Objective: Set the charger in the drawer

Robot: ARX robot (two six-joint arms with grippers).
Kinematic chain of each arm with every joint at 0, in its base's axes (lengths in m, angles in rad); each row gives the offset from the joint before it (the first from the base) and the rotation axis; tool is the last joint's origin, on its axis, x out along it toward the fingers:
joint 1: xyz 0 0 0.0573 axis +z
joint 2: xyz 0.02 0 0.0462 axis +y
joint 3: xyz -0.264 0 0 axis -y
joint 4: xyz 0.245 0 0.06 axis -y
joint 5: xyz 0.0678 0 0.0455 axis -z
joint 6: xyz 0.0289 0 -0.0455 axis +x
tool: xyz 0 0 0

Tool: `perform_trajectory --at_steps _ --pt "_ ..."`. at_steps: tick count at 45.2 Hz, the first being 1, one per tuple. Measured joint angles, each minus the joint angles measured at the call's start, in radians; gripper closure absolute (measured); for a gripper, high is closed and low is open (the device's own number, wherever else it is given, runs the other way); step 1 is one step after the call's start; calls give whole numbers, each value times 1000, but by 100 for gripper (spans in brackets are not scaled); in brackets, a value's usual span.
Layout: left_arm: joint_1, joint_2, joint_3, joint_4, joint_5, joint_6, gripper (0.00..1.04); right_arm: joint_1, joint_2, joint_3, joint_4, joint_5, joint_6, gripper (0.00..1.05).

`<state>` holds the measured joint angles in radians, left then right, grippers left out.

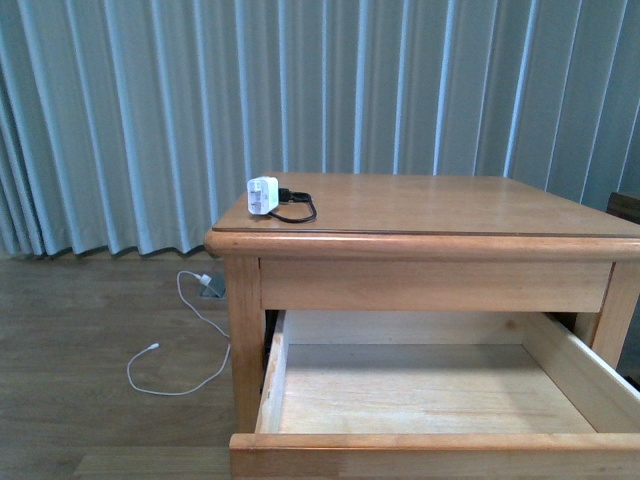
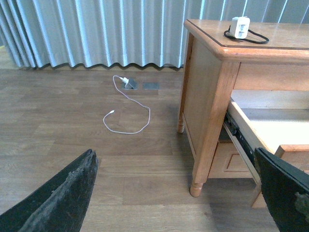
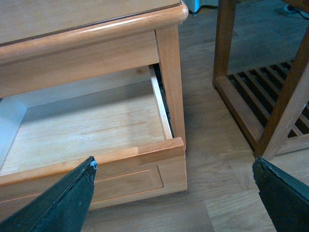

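Fingers (image 2: 63, 198) of left gripper (image 2: 174, 153) and right gripper (image 3: 174, 160) gape.

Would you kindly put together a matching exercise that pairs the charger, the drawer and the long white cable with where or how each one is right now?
Things:
1. charger
2. drawer
3. long white cable

Places or states:
A. lying on the floor near the curtain
B. pulled open
C. resting on top of the nightstand, near a corner

Pairs: 1-C, 2-B, 3-A.
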<state>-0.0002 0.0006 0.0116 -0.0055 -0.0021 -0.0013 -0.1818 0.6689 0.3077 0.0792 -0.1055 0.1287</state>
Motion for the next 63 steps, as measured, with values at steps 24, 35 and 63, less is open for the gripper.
perform_trajectory --at_steps 24,35,63 --pt "0 0 0 0 0 0 6 175 -219 -241 300 98 -129 99" --pt "0 0 0 0 0 0 6 178 -231 -244 296 105 -129 47" --pt "-193 789 211 497 -576 -175 6 178 -231 -244 296 105 -128 8"
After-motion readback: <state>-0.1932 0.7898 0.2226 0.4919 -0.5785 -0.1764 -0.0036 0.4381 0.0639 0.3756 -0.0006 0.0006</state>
